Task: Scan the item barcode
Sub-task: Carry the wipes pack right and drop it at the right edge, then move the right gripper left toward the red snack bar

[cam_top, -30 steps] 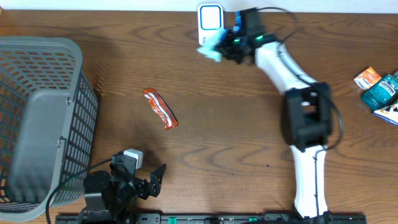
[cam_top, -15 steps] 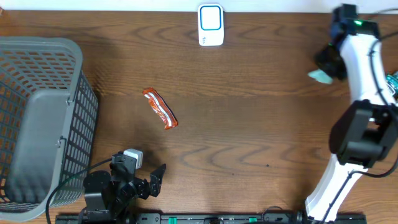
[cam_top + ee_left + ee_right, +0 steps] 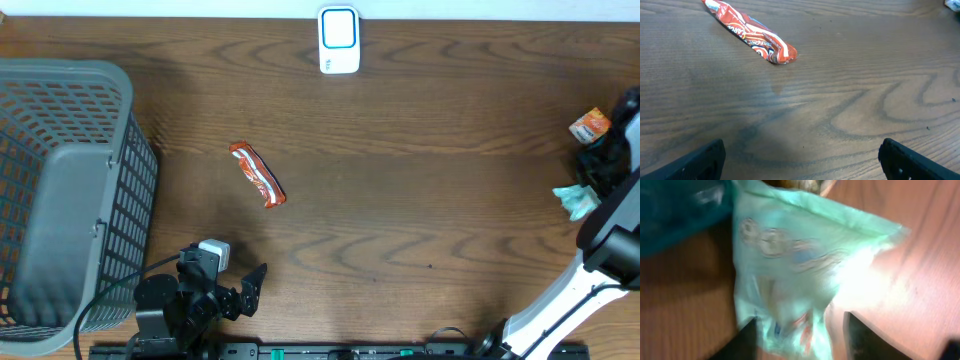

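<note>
At the right edge of the overhead view, the right arm now reaches up the table's side. A second ago it stretched to the white scanner (image 3: pixel 339 40) at top centre, with the pale green packet (image 3: pixel 575 200) held against it. Half a second ago the packet was near the upper right corner; it now sits lower, at mid-height on the right edge. The scanner stands alone.

In the right wrist view the right gripper (image 3: pixel 802 332) shows two dark fingers (image 3: pixel 747 337) standing apart at the bottom of the frame. The packet's lower end lies between them and the rest spreads up across the frame. The picture is blurred, so I cannot tell whether they touch it.

An orange packet (image 3: pixel 590 124) lies just above the arm.

The left gripper (image 3: pixel 802 155) is unchanged at bottom left, its jaws wide and empty, with the red snack wrapper (image 3: pixel 258 174) ahead of it. The grey basket (image 3: pixel 130 150) fills the left.
</note>
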`<state>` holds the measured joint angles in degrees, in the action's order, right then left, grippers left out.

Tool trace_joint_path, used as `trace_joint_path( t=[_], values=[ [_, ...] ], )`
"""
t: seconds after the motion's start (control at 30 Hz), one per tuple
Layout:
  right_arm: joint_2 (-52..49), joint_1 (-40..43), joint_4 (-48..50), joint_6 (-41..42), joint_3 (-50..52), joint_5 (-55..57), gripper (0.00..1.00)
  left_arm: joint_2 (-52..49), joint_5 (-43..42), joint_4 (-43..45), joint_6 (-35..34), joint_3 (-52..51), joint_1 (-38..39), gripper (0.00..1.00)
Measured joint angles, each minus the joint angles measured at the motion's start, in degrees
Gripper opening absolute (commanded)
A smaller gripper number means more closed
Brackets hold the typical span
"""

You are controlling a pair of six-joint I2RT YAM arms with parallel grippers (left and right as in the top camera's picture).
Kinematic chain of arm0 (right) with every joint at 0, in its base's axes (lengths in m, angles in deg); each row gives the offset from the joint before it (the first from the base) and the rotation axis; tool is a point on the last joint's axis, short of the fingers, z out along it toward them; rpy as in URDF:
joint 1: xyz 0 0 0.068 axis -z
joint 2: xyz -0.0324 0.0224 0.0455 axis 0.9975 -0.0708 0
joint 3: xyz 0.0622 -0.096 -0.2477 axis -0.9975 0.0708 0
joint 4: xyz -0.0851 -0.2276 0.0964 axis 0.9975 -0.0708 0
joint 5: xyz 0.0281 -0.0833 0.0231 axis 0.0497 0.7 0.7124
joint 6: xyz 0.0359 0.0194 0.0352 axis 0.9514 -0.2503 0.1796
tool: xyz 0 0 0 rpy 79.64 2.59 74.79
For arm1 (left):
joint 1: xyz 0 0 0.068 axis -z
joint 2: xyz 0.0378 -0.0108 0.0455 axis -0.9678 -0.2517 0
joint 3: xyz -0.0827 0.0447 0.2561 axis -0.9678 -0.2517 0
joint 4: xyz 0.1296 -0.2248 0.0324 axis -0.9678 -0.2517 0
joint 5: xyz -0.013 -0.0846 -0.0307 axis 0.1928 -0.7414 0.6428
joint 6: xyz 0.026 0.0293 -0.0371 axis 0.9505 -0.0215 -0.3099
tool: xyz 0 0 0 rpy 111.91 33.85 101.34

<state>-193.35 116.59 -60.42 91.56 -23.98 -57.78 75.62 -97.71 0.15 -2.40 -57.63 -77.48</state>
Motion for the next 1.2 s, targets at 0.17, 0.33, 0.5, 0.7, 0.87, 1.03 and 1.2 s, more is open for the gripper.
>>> trace_joint_path(
  t=[0.17, 0.33, 0.5, 0.7, 0.87, 1.03, 1.2],
  values=[
    [4.3, 0.7, -5.4, -0.4, -3.3, -7.4, 0.99, 0.0, 0.0, 0.0, 0.0, 0.0, 0.0, 0.98],
    [17.3, -0.8, -7.5, -3.1, -4.5, -15.1, 0.99, 0.0, 0.0, 0.0, 0.0, 0.0, 0.0, 0.98],
    [30.9, -2.9, -11.2, -4.9, -5.9, -21.2, 0.99, 0.0, 0.0, 0.0, 0.0, 0.0, 0.0, 0.98],
    [39.3, -9.9, -17.1, -7.0, -6.1, -24.6, 0.99, 0.0, 0.0, 0.0, 0.0, 0.0, 0.0, 0.98],
    [40.4, -18.2, -22.3, -7.5, -6.1, -25.6, 0.99, 0.0, 0.0, 0.0, 0.0, 0.0, 0.0, 0.98],
    [40.4, -28.4, -21.3, -7.6, -3.4, -25.7, 0.99, 0.0, 0.0, 0.0, 0.0, 0.0, 0.0, 0.98],
    [40.4, -33.8, -17.5, -7.6, 1.5, -25.8, 0.99, 0.0, 0.0, 0.0, 0.0, 0.0, 0.0, 0.98]
  ],
)
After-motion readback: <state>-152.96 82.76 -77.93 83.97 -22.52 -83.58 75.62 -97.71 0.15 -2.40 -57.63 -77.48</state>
